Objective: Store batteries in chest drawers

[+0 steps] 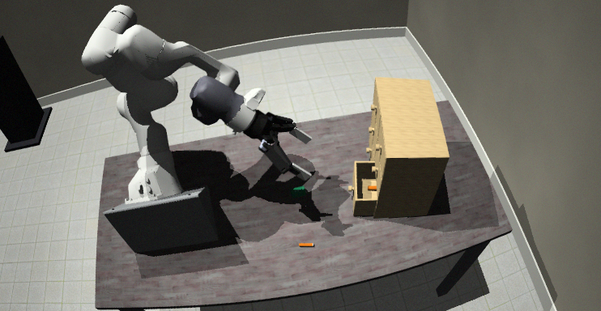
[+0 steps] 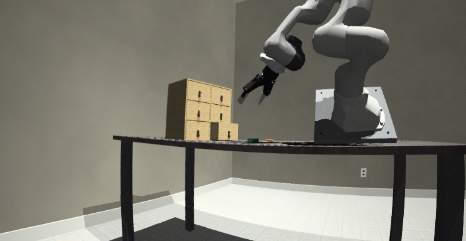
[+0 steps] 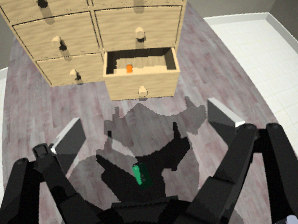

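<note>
The wooden chest stands upright. Its bottom right drawer is pulled partly out and looks level. The bottom left drawer is in. An orange battery lies inside the open drawer. Another orange battery lies on the table, out of the wrist view. I cannot tell AA from AAA by size here. My gripper is wide open and empty, in the air in front of the chest and above the table.
A small green block lies on the table below my gripper, in its shadow. The four upper drawers are in, with knobs sticking out of their fronts. The robot's base stands at the table's other end, facing the chest.
</note>
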Robot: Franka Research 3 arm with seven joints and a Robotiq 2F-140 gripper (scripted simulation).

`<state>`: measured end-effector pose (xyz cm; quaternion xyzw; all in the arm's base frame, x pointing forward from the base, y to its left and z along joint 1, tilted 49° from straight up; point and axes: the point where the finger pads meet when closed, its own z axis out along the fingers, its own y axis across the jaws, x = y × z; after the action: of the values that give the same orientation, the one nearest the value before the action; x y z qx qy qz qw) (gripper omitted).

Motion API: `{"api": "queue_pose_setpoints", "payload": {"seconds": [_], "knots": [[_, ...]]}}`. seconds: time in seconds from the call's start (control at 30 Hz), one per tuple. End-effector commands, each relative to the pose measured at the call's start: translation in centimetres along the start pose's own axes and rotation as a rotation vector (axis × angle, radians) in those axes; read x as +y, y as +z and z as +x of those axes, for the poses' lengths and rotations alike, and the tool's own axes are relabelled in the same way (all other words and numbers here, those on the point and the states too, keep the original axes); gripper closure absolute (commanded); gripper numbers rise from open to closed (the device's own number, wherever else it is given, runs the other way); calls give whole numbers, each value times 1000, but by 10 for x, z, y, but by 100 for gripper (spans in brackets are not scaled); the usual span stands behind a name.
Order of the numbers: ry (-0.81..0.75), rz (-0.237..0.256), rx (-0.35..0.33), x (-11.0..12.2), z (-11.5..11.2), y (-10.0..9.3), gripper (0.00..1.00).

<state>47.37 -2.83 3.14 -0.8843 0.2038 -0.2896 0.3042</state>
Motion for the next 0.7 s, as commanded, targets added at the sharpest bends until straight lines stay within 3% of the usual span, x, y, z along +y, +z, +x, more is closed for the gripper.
{"api": "queue_pose_setpoints", "payload": {"seconds": [0.0,0.1,0.17,0.47,0.67], "knots": [[76,65,-192,-19,-29,5,0],[73,68,-280,-19,-27,3,0],[73,68,-280,-19,-27,3,0],[64,78,-545,-18,-21,-3,0],[59,83,-680,-18,-18,-6,0]]}}
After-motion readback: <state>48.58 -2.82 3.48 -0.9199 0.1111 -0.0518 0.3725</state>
